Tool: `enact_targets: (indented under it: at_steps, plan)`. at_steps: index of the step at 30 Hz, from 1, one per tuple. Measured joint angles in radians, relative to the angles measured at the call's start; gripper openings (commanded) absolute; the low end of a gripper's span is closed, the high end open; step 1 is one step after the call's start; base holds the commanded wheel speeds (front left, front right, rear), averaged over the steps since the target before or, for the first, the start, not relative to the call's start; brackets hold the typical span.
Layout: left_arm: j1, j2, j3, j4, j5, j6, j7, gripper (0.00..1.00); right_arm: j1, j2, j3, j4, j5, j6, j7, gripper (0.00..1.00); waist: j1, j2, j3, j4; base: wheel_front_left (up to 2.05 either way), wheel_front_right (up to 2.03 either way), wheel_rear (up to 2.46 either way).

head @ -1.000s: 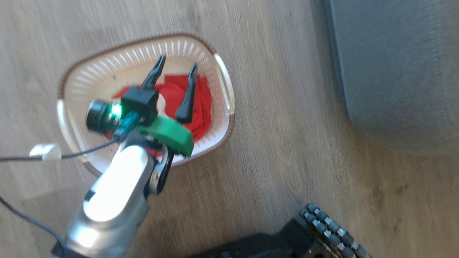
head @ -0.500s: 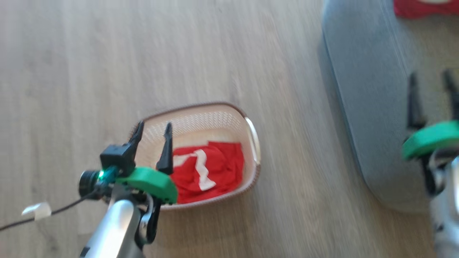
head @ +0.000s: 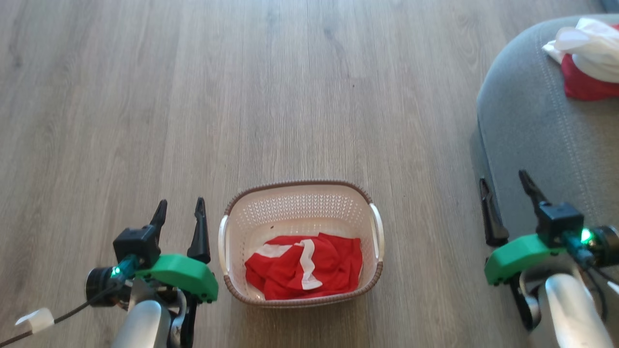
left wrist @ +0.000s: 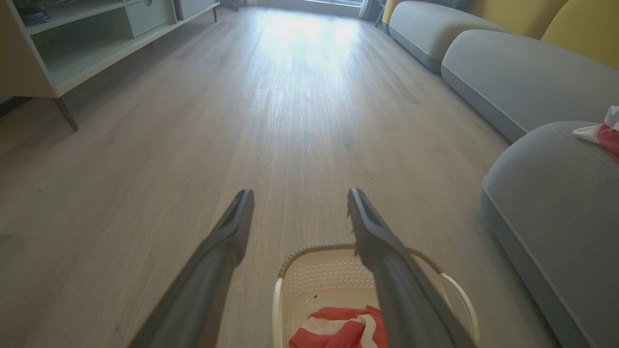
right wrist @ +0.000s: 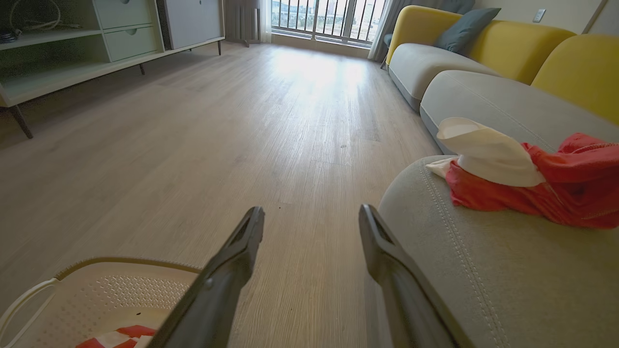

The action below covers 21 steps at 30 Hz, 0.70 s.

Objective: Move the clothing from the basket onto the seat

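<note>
On the wooden floor straight ahead of us sits the basket. A crumpled red garment with white stripes lies in its near half, below the rim. Our left fingers hang just left of the basket, spread apart and empty (the left wrist view shows them parted, with the basket low between them). Our right fingers hover well to the right of the basket, at the near left edge of the seat. They are likewise spread wide with nothing in them. One finger is over the floor beside the seat and the other is over the grey cushion. Far right on the seat, close to its double stitch line, rests a pile of red and white cloth, with the white part on top. Basket and seat stand apart, with a strip of floor between them.
</note>
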Motion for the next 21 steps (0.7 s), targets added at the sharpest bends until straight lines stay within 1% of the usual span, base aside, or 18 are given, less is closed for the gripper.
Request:
enact_targets:
  at_steps: [7, 12, 21]
  plan:
    - [0.023, -0.016, 0.038, 0.013, 0.032, -0.033, 0.000, 1.00, 0.064, 0.040, -0.003, 0.004, -0.004, 0.000, 0.000, 1.00, 0.0000, 0.0000, -0.045, -0.004, 0.00, 0.00, 0.00]
    - [0.025, -0.022, 0.061, 0.019, 0.042, -0.044, 0.000, 1.00, 0.093, 0.045, -0.003, 0.009, 0.004, 0.000, 0.000, 1.00, 0.0000, -0.0001, -0.057, -0.020, 0.00, 0.00, 0.00]
    - [0.025, -0.026, 0.075, 0.028, 0.051, -0.061, 0.000, 1.00, 0.093, 0.048, 0.006, 0.010, 0.040, 0.000, 0.000, 1.00, 0.0001, -0.0001, -0.061, -0.045, 0.00, 0.00, 0.00]
